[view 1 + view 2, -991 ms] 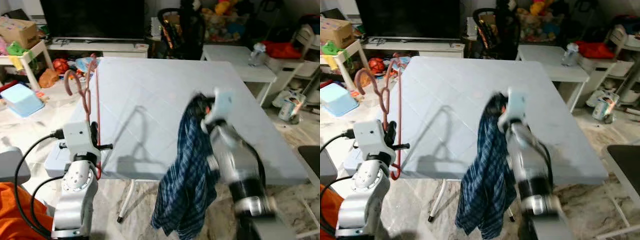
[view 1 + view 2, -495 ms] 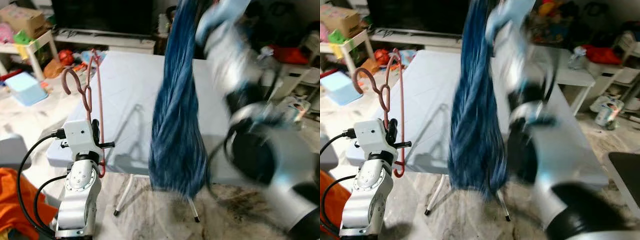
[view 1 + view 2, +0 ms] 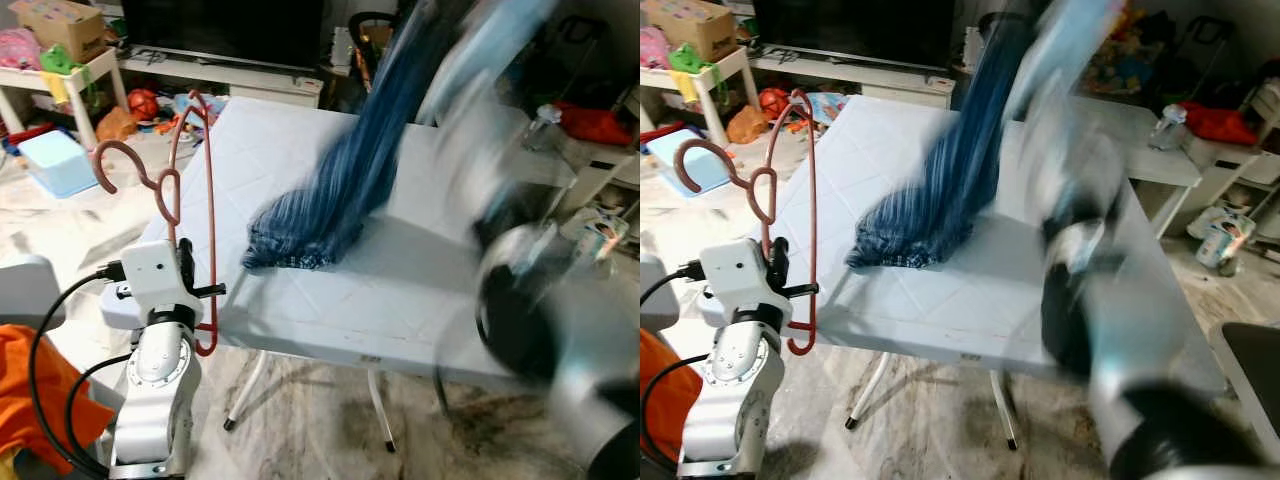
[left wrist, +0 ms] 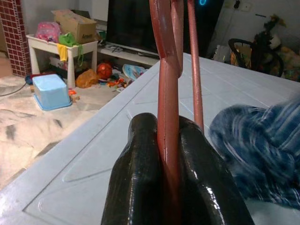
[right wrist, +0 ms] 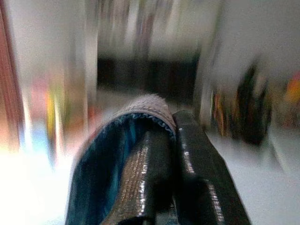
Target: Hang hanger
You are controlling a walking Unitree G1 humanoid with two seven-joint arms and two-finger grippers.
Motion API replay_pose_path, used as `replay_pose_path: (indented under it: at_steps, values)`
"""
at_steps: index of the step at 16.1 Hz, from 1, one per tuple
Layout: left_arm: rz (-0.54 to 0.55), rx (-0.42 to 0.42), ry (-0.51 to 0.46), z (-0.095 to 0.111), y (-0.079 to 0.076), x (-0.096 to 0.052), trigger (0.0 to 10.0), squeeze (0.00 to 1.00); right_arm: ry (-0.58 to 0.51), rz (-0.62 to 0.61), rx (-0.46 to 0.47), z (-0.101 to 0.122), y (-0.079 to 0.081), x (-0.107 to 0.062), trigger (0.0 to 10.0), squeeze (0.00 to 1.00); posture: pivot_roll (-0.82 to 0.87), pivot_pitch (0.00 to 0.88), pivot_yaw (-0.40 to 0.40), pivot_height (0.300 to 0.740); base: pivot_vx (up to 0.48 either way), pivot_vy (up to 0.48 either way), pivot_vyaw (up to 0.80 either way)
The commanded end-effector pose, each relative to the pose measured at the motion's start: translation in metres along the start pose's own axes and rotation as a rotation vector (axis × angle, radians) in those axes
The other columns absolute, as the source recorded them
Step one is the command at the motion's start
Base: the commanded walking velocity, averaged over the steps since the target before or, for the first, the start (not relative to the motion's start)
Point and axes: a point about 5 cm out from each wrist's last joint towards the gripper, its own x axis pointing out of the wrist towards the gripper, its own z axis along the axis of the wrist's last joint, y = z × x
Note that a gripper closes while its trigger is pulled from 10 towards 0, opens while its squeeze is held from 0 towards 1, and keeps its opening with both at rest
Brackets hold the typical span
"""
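Note:
My left gripper point(image 3: 187, 268) stands at the table's near left corner, shut on the lower part of a pinkish-red hanger point(image 3: 188, 190) that it holds upright, hook to the left. In the left wrist view the black fingers point(image 4: 136, 168) clamp the hanger wire point(image 4: 168, 117). A blue plaid shirt point(image 3: 325, 200) stretches from high at the back down onto the pale blue table point(image 3: 300, 300), its lower end bunched on the tabletop. My right gripper point(image 5: 171, 154) is shut on the shirt's collar point(image 5: 140, 105). The right arm point(image 3: 540, 300) is a blur on the right.
A TV stand point(image 3: 240, 75) runs along the back. On the floor at left sit a light blue box point(image 3: 58, 160) and toys; an orange cloth point(image 3: 35, 385) lies at lower left. A second white table point(image 3: 1160, 140) with a bottle stands at right.
My right arm has swung the shirt up from beside the table's front edge and over, so its lower end now lies on the tabletop. The hanger stays upright in the left gripper.

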Motion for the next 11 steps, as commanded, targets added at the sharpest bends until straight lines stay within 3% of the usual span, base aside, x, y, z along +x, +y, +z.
replay_pose_path:
  at_steps: [1,2,4,5,8,11]
  values:
    - [-0.005,0.028,0.111,-0.023,-0.002,-0.004,10.0,0.0,0.339,0.092,-0.183,-0.075,0.003,-0.025,10.0,1.0,0.08,0.0,-0.141,0.74,0.0,0.0,0.0]
    - [-0.014,0.03,0.115,-0.023,-0.002,-0.004,10.0,0.0,0.44,0.165,-0.24,-0.105,0.002,-0.043,10.0,1.0,0.07,0.0,-0.137,0.74,0.0,0.0,0.0]
    - [-0.018,0.033,0.122,-0.024,-0.001,-0.005,10.0,0.0,0.488,0.158,-0.253,-0.125,-0.009,-0.059,10.0,1.0,0.06,0.0,-0.125,0.74,0.0,0.0,0.0]
    - [-0.025,0.037,0.129,-0.026,-0.002,-0.005,10.0,0.0,0.494,0.102,-0.242,-0.128,-0.025,-0.066,10.0,1.0,0.05,0.0,-0.118,0.74,0.0,0.0,0.0]
    - [-0.038,0.039,0.133,-0.027,-0.005,-0.005,10.0,0.0,0.467,0.031,-0.246,-0.123,-0.041,-0.068,10.0,1.0,0.04,0.0,-0.112,0.74,0.0,0.0,0.0]
    - [-0.044,0.037,0.145,-0.029,-0.006,-0.01,10.0,0.0,0.364,-0.107,-0.155,-0.111,-0.064,-0.072,10.0,1.0,0.04,0.0,-0.112,0.74,0.0,0.0,0.0]
